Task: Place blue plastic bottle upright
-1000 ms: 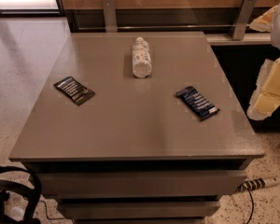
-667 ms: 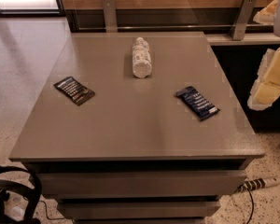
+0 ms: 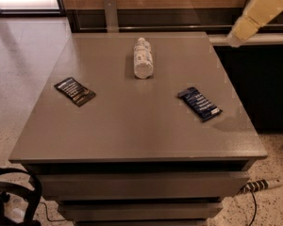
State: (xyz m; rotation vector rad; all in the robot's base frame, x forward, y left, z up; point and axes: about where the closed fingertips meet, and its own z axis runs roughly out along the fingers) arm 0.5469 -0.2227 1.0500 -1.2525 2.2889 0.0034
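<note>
Bottle lies flat at twelve o'clock on the desk. The hand, up at two o'clock and open, should close squarely across the body.

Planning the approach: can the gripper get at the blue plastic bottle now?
Probably yes. The gripper hangs near the table's far right corner; the blue plastic bottle lies on its side, nothing between them, both packets nearer the front.

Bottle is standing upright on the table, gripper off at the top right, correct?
Not upright: the camera view shows the blue plastic bottle lying on its side on the table. The gripper is indeed at the top right, away from it.
</note>
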